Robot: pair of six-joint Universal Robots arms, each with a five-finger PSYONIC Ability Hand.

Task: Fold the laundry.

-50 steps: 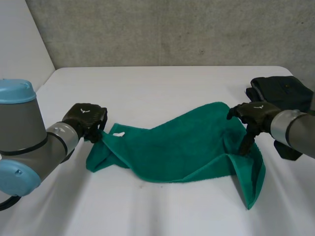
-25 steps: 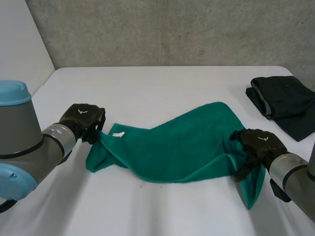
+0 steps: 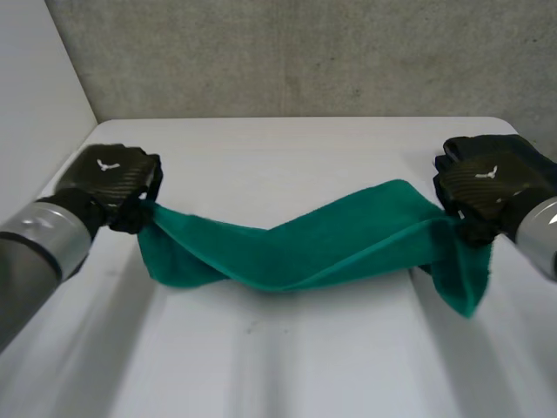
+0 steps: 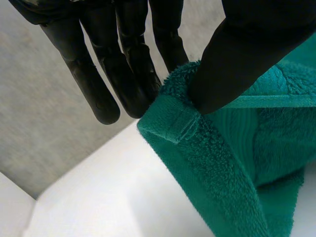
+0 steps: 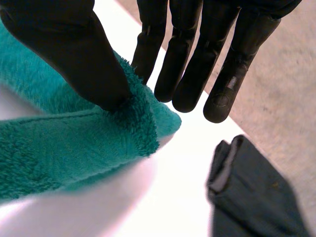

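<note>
Green towel (image 3: 305, 248) | corner pinched between left hand (image 3: 109, 178) thumb and fingers (image 4: 133, 84) | right hand (image 3: 483, 185) pinches opposite end likewise

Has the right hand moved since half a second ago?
Yes. Pinching the towel, the right hand rose toward the far side and now overlaps the dark clothes.

Towel (image 3: 305, 248) strung between both hands over the tabletop (image 3: 278, 357)

The left hand (image 3: 113, 178) pinches the towel's left end at a corner, thumb against fingers, and the right hand (image 3: 483, 187) pinches its right end the same way. Between them the towel sags low over the tabletop's middle, and a flap hangs below the right hand. A folded garment (image 5: 256, 197) lies on the tabletop just behind the right hand.
</note>
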